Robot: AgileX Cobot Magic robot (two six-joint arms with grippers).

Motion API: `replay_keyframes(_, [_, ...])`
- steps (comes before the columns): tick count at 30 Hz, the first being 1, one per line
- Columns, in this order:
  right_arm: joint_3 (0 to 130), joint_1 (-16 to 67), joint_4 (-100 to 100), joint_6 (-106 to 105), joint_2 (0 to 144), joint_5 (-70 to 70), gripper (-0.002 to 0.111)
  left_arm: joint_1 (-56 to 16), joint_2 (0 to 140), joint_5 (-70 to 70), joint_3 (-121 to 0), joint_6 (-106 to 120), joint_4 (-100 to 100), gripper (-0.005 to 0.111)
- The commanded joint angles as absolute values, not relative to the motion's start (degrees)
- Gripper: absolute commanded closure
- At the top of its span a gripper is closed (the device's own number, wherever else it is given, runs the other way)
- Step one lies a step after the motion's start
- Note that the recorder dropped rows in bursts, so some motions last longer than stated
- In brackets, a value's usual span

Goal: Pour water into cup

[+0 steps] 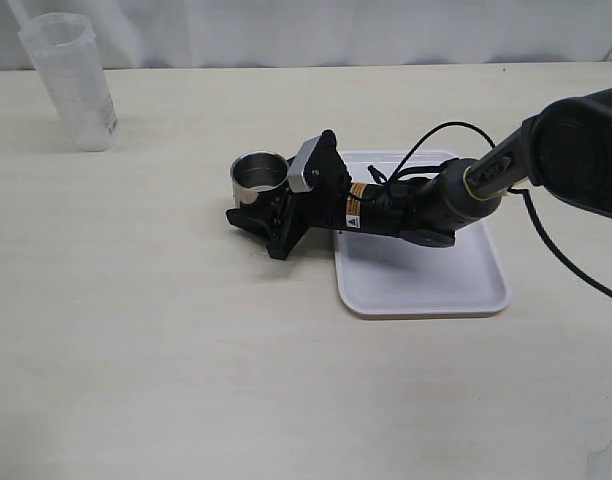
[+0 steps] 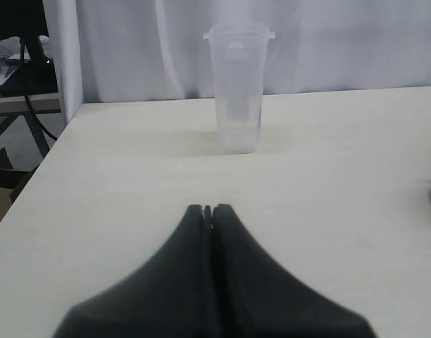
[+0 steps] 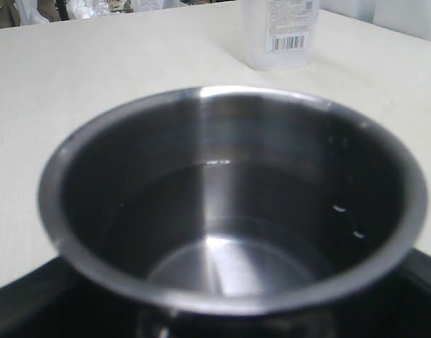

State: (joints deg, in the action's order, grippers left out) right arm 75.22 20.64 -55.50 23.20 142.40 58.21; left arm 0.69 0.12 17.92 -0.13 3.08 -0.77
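Note:
The brushed-steel cup (image 1: 258, 172) stands upright on the table just left of the white tray. It fills the right wrist view (image 3: 222, 211), with clear water and a few droplets inside. My right gripper (image 1: 258, 225) reaches in from the right. Its black fingers (image 3: 25, 303) flank the cup low on both sides, closed on it. The tall translucent container (image 1: 71, 80) stands at the far left and also shows in the left wrist view (image 2: 236, 91). I cannot read its water level. My left gripper (image 2: 210, 209) is shut and empty, well short of the container.
A white tray (image 1: 426, 285) lies under my right arm, to the right of the cup. A black cable loops over the arm above the tray. The table's edge and a white curtain lie behind the container.

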Motion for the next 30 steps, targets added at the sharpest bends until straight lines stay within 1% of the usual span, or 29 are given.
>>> replay_keyframes(1, [75.3,20.53,-56.18,23.29,142.29,56.28,0.094,0.68,0.0,17.28,0.0,2.87,-0.79,0.107])
replay_keyframes(30, [75.3,20.53,-55.6,23.29,142.29,56.28,0.094,0.68,0.0,17.28,0.0,2.87,0.72,0.107])
